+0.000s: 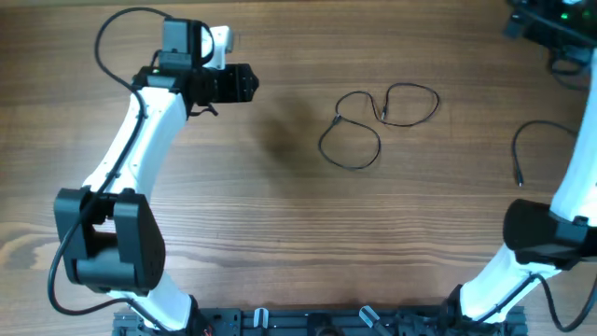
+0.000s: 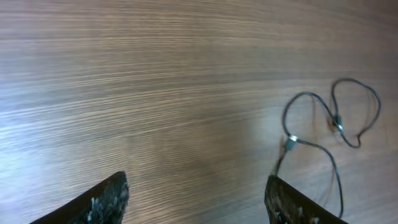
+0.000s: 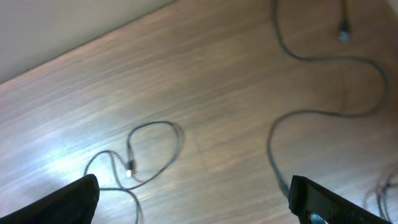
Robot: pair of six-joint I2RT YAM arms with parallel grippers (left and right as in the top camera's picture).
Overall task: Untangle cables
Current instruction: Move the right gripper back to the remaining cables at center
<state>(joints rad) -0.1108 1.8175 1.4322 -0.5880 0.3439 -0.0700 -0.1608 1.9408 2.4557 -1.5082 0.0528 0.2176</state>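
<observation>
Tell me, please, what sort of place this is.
Probably a robotics lab bench. A left arm and a right arm are mounted at one edge of a wood-grain table, thin black cables lie on it between them, and the right arm's dark gripper end with a green light is over a far corner.

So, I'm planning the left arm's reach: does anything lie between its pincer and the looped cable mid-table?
Nothing visible does. In the overhead view, only bare wooden table lies between the left pincer and the looped cable. The second cable lies farther right, beyond the looped one.
</observation>
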